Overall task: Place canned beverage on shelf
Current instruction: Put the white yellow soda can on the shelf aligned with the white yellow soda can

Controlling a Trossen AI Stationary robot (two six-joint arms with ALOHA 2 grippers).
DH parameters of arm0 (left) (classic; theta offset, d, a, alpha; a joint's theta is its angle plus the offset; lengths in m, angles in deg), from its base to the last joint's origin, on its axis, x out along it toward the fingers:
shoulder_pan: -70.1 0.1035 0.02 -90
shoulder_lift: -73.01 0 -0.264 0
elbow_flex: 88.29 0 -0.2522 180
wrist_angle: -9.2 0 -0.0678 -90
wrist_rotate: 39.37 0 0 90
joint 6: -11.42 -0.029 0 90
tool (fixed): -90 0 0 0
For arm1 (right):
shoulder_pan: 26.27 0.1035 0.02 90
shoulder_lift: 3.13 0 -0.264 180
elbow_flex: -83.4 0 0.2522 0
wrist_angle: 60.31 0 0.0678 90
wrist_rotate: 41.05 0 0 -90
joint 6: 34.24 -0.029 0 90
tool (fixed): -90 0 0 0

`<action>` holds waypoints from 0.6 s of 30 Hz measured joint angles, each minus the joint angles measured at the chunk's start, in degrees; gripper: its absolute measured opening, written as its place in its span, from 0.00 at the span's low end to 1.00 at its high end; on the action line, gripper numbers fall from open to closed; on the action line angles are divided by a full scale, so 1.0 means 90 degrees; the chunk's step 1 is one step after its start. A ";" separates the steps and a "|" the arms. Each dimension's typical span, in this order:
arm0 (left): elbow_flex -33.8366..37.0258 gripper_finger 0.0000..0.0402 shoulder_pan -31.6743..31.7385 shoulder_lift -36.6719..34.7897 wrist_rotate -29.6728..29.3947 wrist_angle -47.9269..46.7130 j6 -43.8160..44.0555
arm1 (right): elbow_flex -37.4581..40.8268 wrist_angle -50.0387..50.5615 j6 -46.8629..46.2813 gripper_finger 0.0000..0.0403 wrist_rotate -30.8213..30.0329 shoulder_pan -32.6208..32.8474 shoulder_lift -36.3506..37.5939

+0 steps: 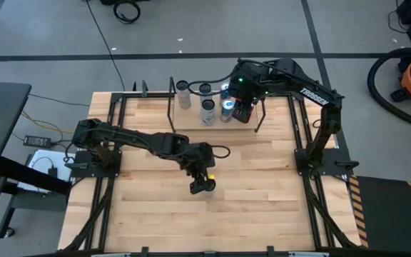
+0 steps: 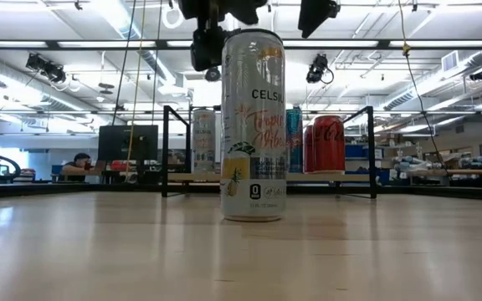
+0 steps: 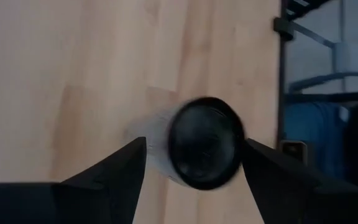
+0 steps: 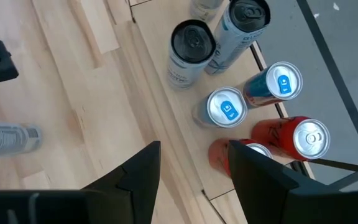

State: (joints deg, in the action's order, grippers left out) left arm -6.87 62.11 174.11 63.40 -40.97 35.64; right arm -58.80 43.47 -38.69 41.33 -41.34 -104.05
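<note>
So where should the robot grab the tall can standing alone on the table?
Best around the upper side wall of the tall can, coming straight down from above. It stands upright and alone on the table, and its round sides suit two fingers. The left gripper already hangs over it, fingers open either side of the black top. The right gripper is over the shelf.
</note>
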 joint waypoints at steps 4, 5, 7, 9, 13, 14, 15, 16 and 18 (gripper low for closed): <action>-0.0004 0.65 -0.0005 -0.0010 0.0227 0.0009 0.0004 | 0.0000 0.0000 0.0010 0.48 0.0002 0.0000 -0.0002; -0.0004 0.65 -0.0005 -0.0010 0.0231 0.0009 0.0009 | 0.0000 0.0000 0.0012 0.48 0.0002 0.0000 -0.0002; -0.0004 0.65 -0.0004 -0.0010 0.0229 0.0015 0.0008 | 0.0000 0.0000 0.0012 0.48 0.0002 0.0000 -0.0002; -0.0006 0.65 -0.0056 -0.0011 0.0190 0.0068 0.0026 | 0.0000 0.0000 0.0012 0.48 0.0000 0.0000 -0.0002; -0.0016 0.65 -0.0272 -0.0015 -0.0087 0.0285 -0.0164 | 0.0000 0.0000 0.0015 0.48 -0.0002 0.0000 -0.0005; -0.0016 0.65 -0.0344 -0.0019 -0.0231 0.0264 -0.0305 | 0.0000 0.0000 0.0015 0.48 -0.0002 0.0000 -0.0005; -0.0016 0.65 -0.0424 -0.0024 -0.0412 0.0209 -0.0451 | 0.0000 0.0000 0.0015 0.48 -0.0002 0.0000 -0.0005; -0.0016 0.65 -0.0505 -0.0024 -0.0608 0.0161 -0.0552 | 0.0000 0.0000 0.0015 0.48 -0.0002 0.0000 -0.0005; -0.0030 0.65 -0.0628 0.0046 -0.0890 0.0174 -0.0662 | 0.0000 -0.0001 0.0015 0.48 -0.0002 0.0000 -0.0005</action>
State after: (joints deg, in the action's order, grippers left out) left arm -7.15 56.46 174.52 55.40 -39.41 29.68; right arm -58.80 43.46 -38.55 41.31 -41.34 -104.09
